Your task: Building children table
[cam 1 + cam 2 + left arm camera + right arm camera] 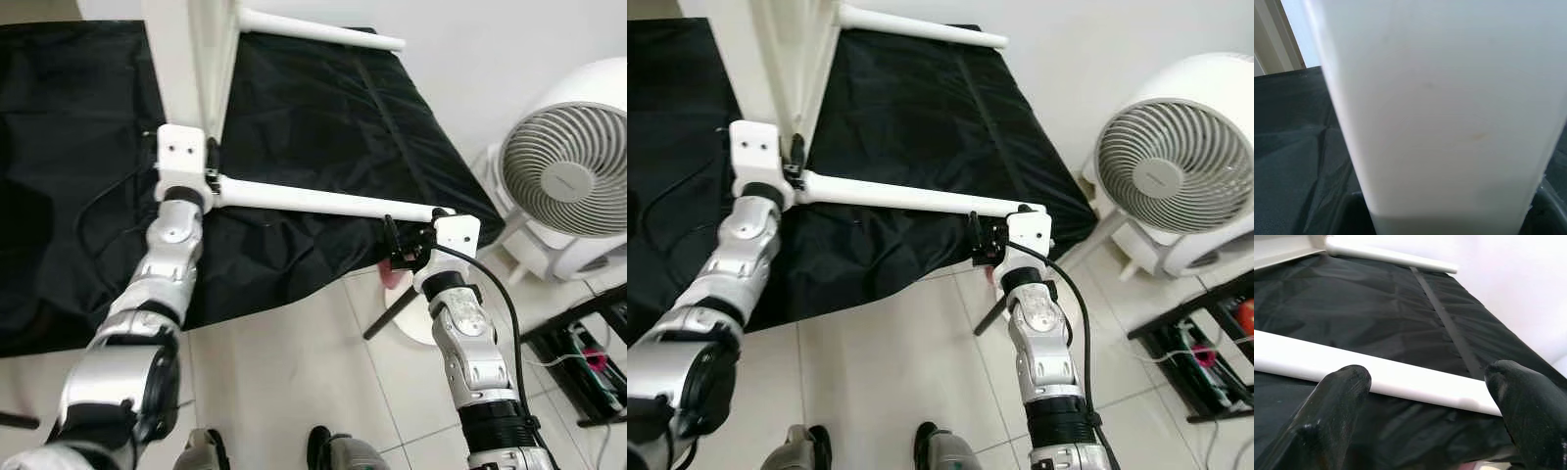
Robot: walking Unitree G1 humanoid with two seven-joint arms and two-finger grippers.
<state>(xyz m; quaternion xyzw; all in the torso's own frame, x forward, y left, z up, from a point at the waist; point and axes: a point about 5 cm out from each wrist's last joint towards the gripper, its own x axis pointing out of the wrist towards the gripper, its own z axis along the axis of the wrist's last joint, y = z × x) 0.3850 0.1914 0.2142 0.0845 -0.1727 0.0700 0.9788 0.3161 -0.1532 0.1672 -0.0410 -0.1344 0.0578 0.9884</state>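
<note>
The robot stands before a surface covered with a black wrinkled cloth, on which the white flat tabletop panel of the children table stands on its edge. Two white round legs stick out of the panel: the far leg at the back, and the near leg, which runs from the panel towards the robot's right side.

I judge that the step in hand is fitting or tightening this near leg. The left pincer is at the joint where the leg meets the panel; whether its fingers are spread or pressed together, I cannot tell, because the left wrist view shows a blurred white surface very close. The right pincer is at the free end of the leg with its fingers spread, both on the near side of the tube, seemingly not yet pinching.

The next move probably calls for the right pincer to press onto the tube and turn or push it, while the left side steadies the panel.

The joint itself is hidden behind the left wrist block. A white round fan stands on the floor to the right.
</note>
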